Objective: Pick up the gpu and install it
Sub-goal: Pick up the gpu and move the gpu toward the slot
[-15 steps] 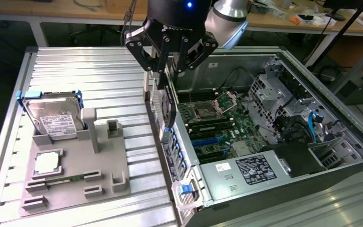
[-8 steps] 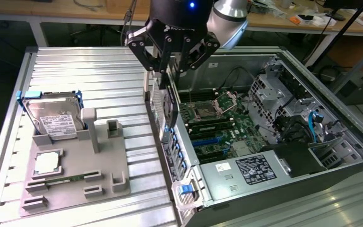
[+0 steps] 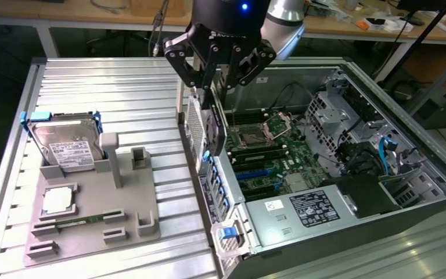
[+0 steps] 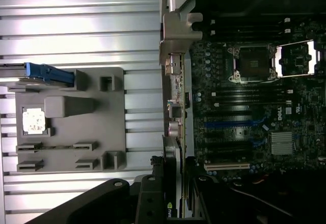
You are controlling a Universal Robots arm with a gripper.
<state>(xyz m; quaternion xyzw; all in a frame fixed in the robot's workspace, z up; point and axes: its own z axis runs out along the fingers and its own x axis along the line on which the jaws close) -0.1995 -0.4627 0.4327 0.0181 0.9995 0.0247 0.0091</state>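
At the exterior view's left, a gray holder plate (image 3: 91,232) is lying on the ribbed table (image 3: 114,81). It is carrying a memory stick (image 3: 76,221), a processor chip (image 3: 58,200) and, further back, a hard drive (image 3: 68,145) that is standing upright in its blue-cornered frame. At the exterior view's right, the open computer case (image 3: 362,247) is lying on its side and showing the motherboard (image 3: 273,157). Behind the plate, the gripper (image 3: 218,86) is pinching the gpu (image 3: 213,125) between its fingers. The gpu is hanging upright over the case's wall nearest to the plate, not yet seated in a slot.
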